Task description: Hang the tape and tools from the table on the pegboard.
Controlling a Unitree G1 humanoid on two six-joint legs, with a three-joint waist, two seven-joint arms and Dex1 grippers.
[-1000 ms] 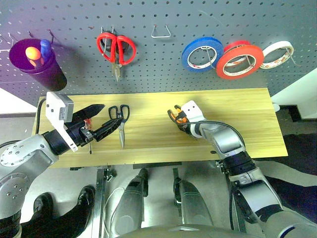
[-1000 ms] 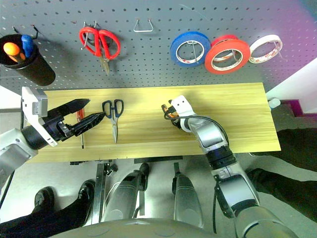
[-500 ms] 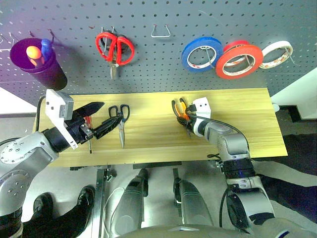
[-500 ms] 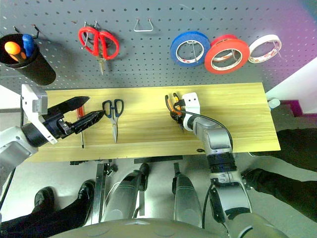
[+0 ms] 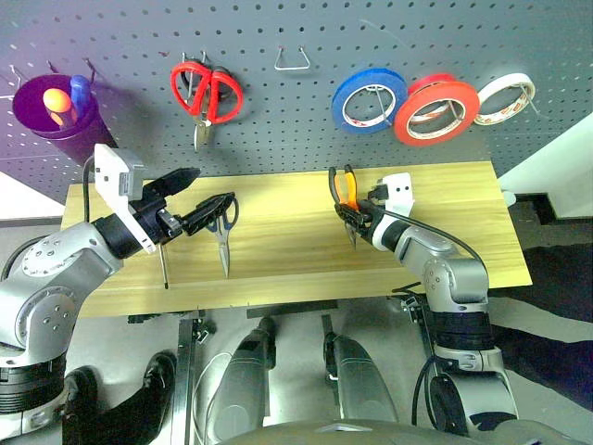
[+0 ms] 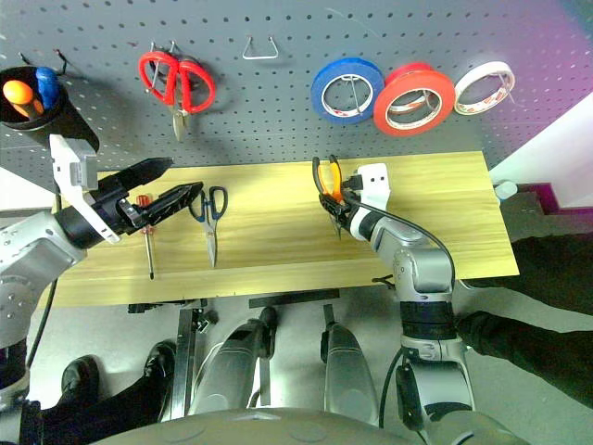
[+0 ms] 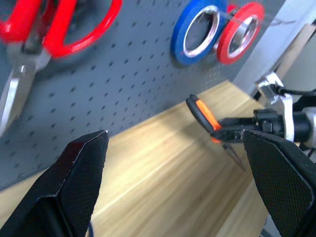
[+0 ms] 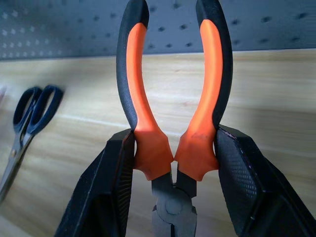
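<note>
Right gripper (image 8: pixel 173 163) jaws clamping pliers (image 5: pixel 345 190) above desk (image 5: pixel 278 264) mid-back, left gripper (image 5: pixel 195 199) jaws gaping empty over scissors (image 5: pixel 222 232), near left edge.

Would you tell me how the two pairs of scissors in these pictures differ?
The red scissors hang on the pegboard, blades pointing down; the dark-handled scissors lie flat on the table. The red pair has larger, bright red handles; the other's handles are smaller and blue-black. Both pairs are closed, and neither is held.

Silver-grey jointed arms with black cables, white wrist camera blocks and black textured jaws
</note>
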